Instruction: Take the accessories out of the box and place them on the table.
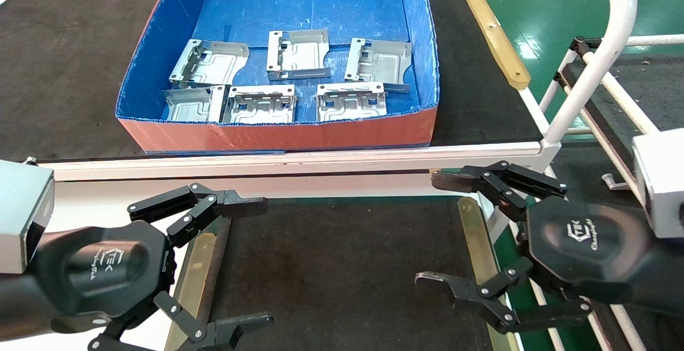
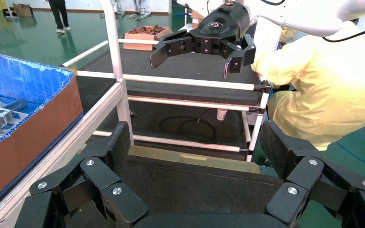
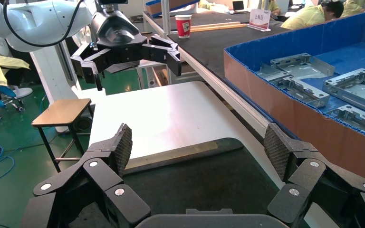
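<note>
Several silver bracket plates lie in two rows in the blue box (image 1: 417, 30), among them one at the back left (image 1: 209, 62), one at the back middle (image 1: 297, 54) and one at the front right (image 1: 350, 101). The box stands on the far black surface. The dark matted table (image 1: 342, 265) lies in front of me, bare. My left gripper (image 1: 259, 263) is open and empty above the table's left brass strip. My right gripper (image 1: 435, 231) is open and empty above the table's right strip. The box and plates also show in the right wrist view (image 3: 309, 118).
A white rail (image 1: 299, 161) runs between the box's surface and the table. Brass strips (image 1: 195, 265) flank the table. A white tube frame (image 1: 598, 57) and a lower rack stand at the right. A person in yellow (image 2: 328, 80) sits beyond the right side.
</note>
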{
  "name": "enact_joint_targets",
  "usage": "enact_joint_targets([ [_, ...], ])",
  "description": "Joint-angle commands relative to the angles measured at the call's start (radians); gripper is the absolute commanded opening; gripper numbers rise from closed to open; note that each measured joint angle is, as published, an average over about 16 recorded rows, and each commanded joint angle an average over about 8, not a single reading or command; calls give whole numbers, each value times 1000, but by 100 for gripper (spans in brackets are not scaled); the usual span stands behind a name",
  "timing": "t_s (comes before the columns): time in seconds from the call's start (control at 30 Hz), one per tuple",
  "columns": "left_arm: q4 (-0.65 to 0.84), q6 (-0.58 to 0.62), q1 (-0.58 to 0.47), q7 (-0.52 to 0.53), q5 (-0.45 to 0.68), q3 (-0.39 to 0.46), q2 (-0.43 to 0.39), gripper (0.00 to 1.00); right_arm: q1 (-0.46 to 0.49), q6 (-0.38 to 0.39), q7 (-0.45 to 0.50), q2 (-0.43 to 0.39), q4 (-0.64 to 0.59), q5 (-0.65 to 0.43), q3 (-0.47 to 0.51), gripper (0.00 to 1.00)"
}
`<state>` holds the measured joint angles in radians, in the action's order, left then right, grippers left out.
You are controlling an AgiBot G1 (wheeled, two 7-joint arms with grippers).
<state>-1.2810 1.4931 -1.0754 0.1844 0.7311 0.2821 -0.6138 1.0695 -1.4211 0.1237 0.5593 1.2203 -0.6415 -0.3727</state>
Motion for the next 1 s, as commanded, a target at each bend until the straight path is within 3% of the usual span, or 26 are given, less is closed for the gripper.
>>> enact_joint_targets([
  [0.03, 0, 0, 0, 0, 0, 0, 0, 100, 0, 0, 0, 0, 0, 0, 0, 100],
  [0.63, 2, -8, -1, 2, 10, 2, 1, 100, 0, 0, 0, 0, 0, 0, 0, 100],
  [1.0, 45, -189, -86, 24, 156, 31, -60, 100, 0, 0, 0, 0, 0, 0, 0, 100],
])
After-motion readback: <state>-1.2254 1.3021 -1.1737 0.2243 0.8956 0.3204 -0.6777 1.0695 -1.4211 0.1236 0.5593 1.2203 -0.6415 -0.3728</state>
